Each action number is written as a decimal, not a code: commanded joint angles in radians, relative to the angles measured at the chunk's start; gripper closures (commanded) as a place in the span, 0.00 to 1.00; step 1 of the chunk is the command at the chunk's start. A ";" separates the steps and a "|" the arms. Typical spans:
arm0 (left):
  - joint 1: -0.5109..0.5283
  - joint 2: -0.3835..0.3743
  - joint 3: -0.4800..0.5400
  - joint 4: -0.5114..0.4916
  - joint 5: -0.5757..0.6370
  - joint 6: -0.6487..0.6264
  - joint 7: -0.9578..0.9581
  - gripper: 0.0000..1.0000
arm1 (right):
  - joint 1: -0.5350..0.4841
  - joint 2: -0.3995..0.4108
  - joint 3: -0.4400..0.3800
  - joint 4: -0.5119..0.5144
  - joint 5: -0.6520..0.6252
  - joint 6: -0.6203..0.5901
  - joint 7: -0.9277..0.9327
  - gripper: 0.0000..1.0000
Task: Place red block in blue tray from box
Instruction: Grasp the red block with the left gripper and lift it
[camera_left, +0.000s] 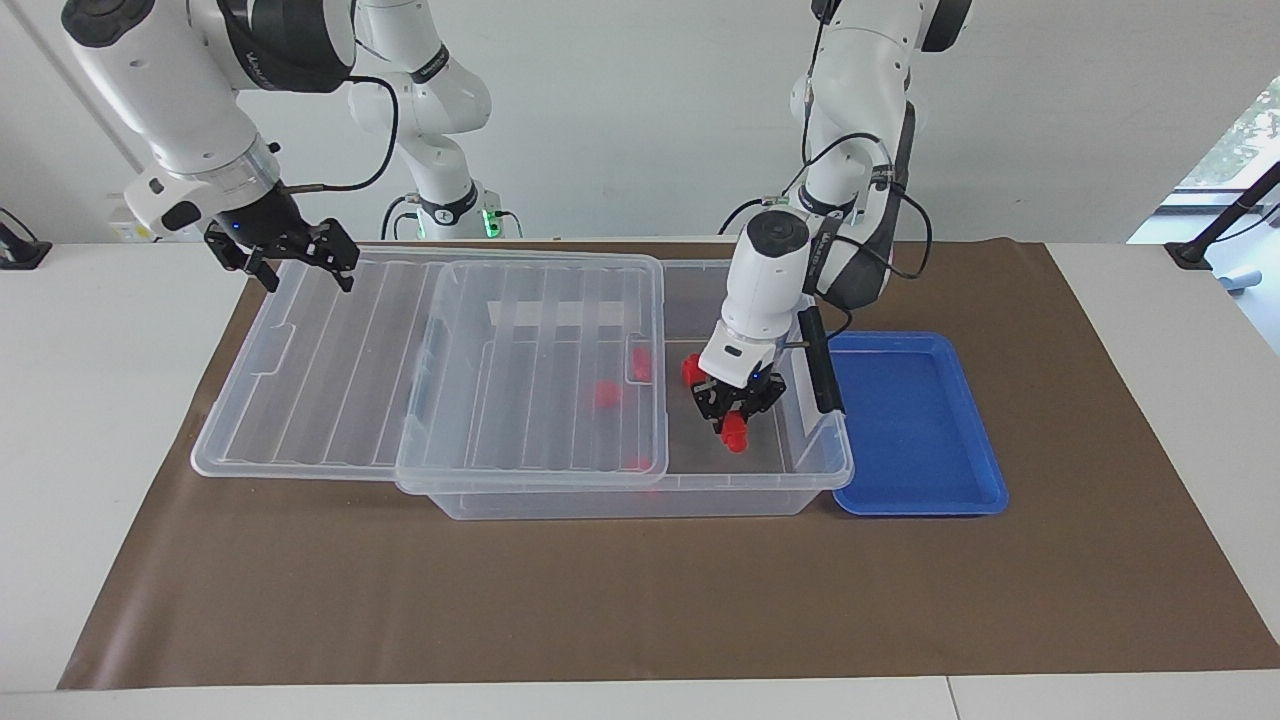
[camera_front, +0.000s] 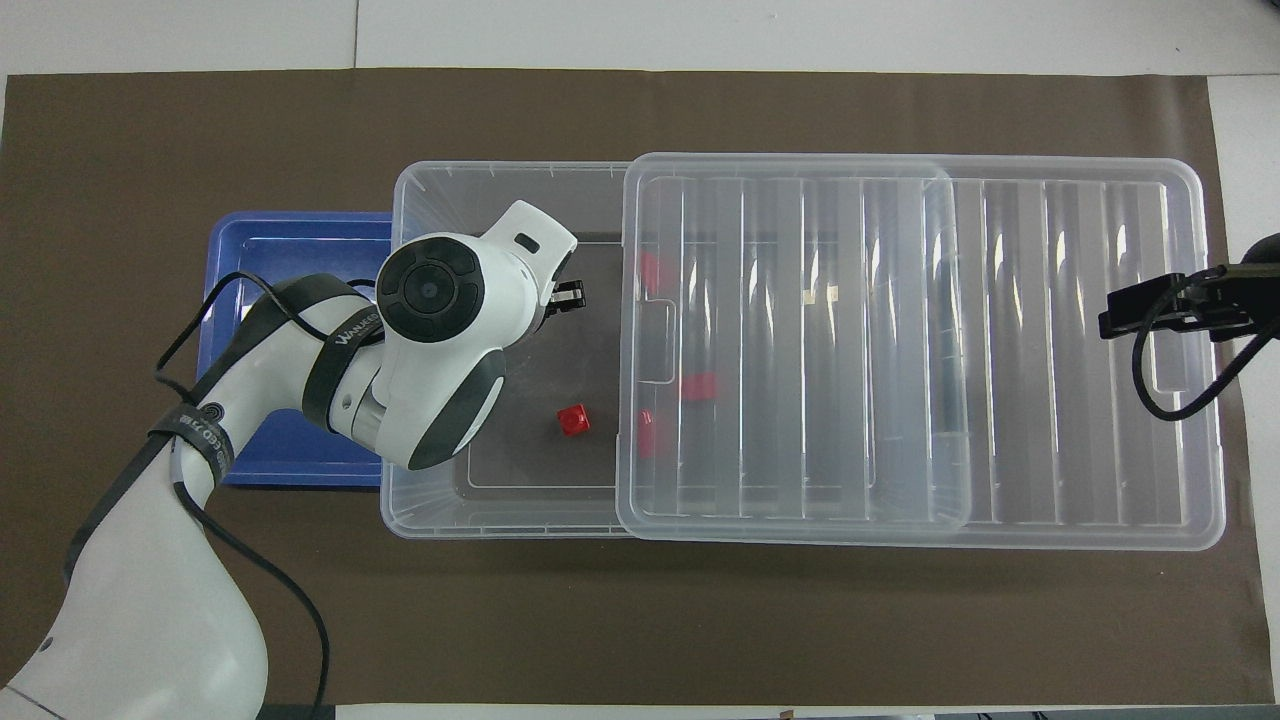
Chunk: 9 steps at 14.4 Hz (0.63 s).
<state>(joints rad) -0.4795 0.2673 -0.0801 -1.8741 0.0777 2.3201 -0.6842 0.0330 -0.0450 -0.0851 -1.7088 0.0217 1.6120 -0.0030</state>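
Step in hand, as judged: pick-up from box (camera_left: 640, 495), lid (camera_left: 400, 360) slid toward right arm's end. Left pincer (camera_left: 738, 405) is down inside the uncovered end, apparently clenched on a red block (camera_left: 735, 432) that shows just under its tips. Tray (camera_left: 915, 425) lies beside the box wall next to it. Next: lift clear of the rim, carry over tray, release. Right pincer (camera_left: 300, 262) waits over the lid, fingers spread, holding nothing

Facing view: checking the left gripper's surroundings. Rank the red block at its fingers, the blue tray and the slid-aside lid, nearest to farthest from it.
1. Red block: at the left gripper, inside the box.
2. Blue tray: beside the box, at the left arm's end.
3. Lid: toward the right arm's end.
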 joint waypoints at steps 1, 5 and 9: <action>-0.004 -0.104 0.006 0.000 0.008 -0.121 -0.015 1.00 | -0.010 -0.027 0.002 -0.034 -0.002 0.023 -0.017 0.00; 0.001 -0.233 0.016 -0.003 0.007 -0.269 -0.002 1.00 | -0.064 -0.027 -0.002 -0.046 -0.002 0.046 -0.158 1.00; 0.097 -0.283 0.017 -0.005 -0.025 -0.346 0.176 1.00 | -0.171 -0.062 -0.004 -0.153 -0.003 0.181 -0.346 1.00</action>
<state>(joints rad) -0.4360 0.0073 -0.0653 -1.8582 0.0761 1.9940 -0.6082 -0.0870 -0.0530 -0.0938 -1.7643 0.0199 1.7103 -0.2428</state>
